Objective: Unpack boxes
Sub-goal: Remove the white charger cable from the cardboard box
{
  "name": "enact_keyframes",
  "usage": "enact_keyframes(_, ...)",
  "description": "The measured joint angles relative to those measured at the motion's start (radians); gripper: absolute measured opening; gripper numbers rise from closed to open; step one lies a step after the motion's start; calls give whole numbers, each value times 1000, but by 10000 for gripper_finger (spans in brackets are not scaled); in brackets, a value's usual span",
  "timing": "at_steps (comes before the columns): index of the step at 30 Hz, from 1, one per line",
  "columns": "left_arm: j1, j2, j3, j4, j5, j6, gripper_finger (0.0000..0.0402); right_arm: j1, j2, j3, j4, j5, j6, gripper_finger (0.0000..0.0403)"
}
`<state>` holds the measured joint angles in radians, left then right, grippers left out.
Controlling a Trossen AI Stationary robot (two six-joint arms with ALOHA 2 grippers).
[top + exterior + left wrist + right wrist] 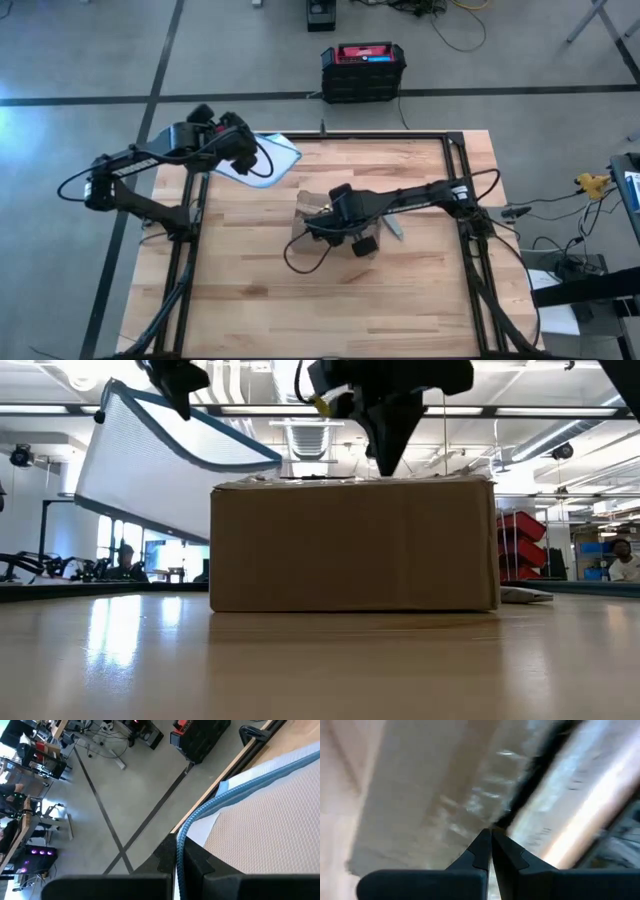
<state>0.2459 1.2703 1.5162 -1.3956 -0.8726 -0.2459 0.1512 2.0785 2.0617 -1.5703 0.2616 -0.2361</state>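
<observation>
I am hovering the right gripper point(345, 236), fingers closed and empty, directly above the box point(353, 543); the left gripper point(262, 160) is gripping the pouch point(268, 158) at ten o'clock.

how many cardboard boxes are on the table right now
1. One cardboard box stands near the middle of the table, under the right gripper, whose shut tips sit at its taped top seam. No second box is directly behind it.
</observation>
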Motion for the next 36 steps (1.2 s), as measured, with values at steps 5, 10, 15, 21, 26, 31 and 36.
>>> enact_keyframes(5, 0, -18, 0, 4, 0, -3, 0, -3, 17, -46, 14, -120, 12, 0)
enact_keyframes(10, 0, -28, 0, 23, -1, -3, 0, 0, 31, -54, 161, -343, 68, 0)
enact_keyframes(15, 0, -29, 0, 30, 0, -3, 0, -44, 14, -53, 248, -342, 190, 0)
enact_keyframes(21, 0, -36, 0, 26, 0, -3, 0, -120, 1, -54, 131, -208, 354, 0)
enact_keyframes(26, 0, -46, 0, 26, 0, -3, 0, -123, -39, -54, 124, -138, 375, 0)
enact_keyframes(31, 0, -51, 0, 26, 0, -3, 0, -108, -52, -61, 152, -131, 464, 0)
enact_keyframes(36, 0, -52, 0, 27, 0, -2, 0, -110, -48, -137, 287, -84, 530, 0)
